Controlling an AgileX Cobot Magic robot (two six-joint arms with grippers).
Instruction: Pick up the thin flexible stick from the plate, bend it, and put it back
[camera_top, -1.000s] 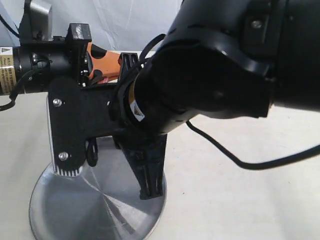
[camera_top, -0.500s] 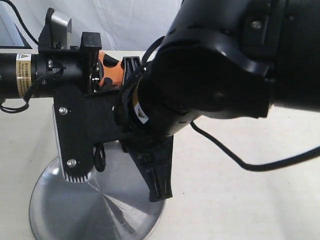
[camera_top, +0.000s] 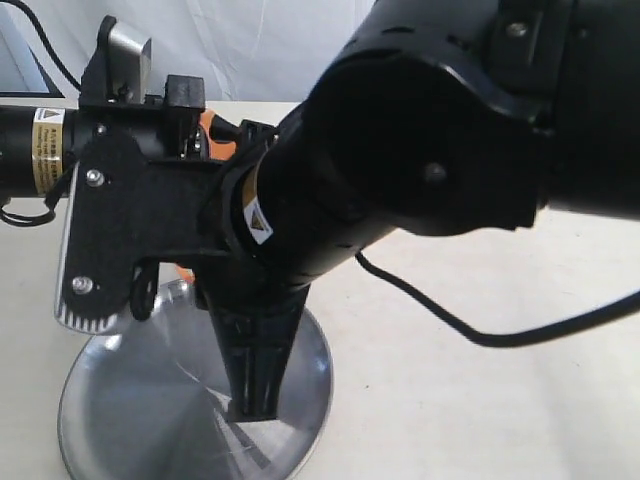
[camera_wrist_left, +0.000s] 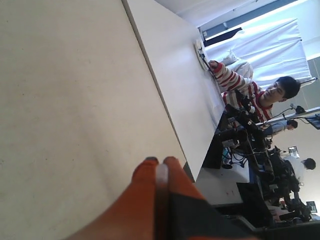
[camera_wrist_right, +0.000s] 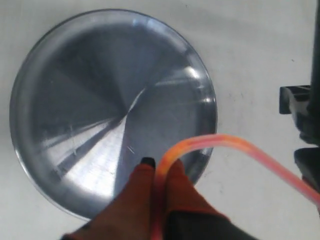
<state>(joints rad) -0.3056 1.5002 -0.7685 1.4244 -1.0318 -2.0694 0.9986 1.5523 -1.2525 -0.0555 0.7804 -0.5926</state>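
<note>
Standing by the table (camera_top: 500, 400), I see the right gripper (camera_wrist_right: 159, 167) with its orange pads pressed tight on the thin flexible stick (camera_wrist_right: 225, 142). The stick rises from between the pads and arches over in a red-orange curve, held up over the edge of the plate (camera_wrist_right: 75, 60). The left gripper (camera_wrist_left: 161, 166) is pinched narrow too, with a pale sliver caught between its pads, seemingly the stick's whitish tip. In the exterior view both black arms crowd above the shiny plate. A yellow sticker (camera_top: 47, 150) with a warning triangle sits on the left arm, and a smaller triangle label (camera_top: 256, 215) on the right arm. The print on both is too small to read. A black cable (camera_top: 450, 320) droops across the table.
</note>
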